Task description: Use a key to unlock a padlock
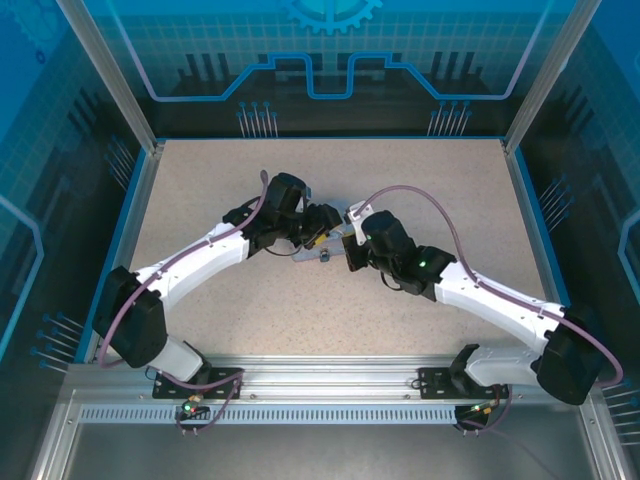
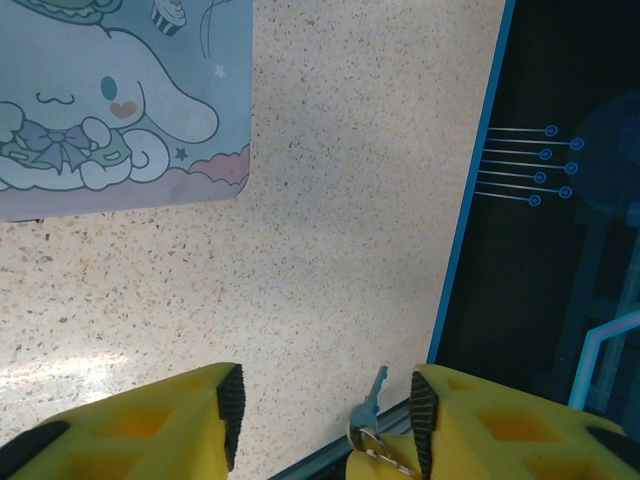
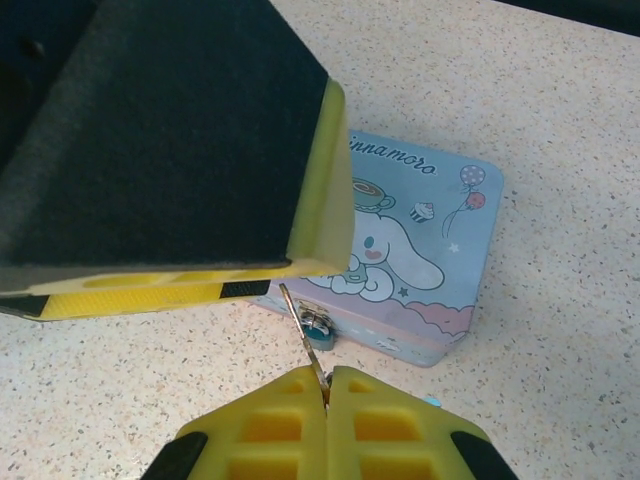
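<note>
Where the arms reach in from their bases at the near edge, broad stretches of speckled table point(image 1: 200, 330) lie open on either side of them, bounded by a raised blue rim point(image 1: 140, 200). At mid-table the two wrists meet almost nose to nose. The right gripper point(image 3: 327, 395) has its blocky yellow fingers pressed flat together, pinching the lower end of the key point(image 3: 312, 365), a thin brownish metal strip slanting up and away from the tips. Well below that strip sits the padlock point(image 3: 319, 332), a small dark metallic lump with a loop on top, at the front wall of the tin point(image 3: 440, 270); lock and key do not touch. The left gripper point(image 2: 325, 400) hangs over them with jaws partway apart, gripping nothing; in its wrist view the key's notched blade stands in the gap, close to one ribbed black pad point(image 2: 423, 420). Beyond lies the tin, a flat pale blue rectangle with rounded corners and a white cartoon dog on its lid. Past it the gritty surface runs open to the far rim.
</note>
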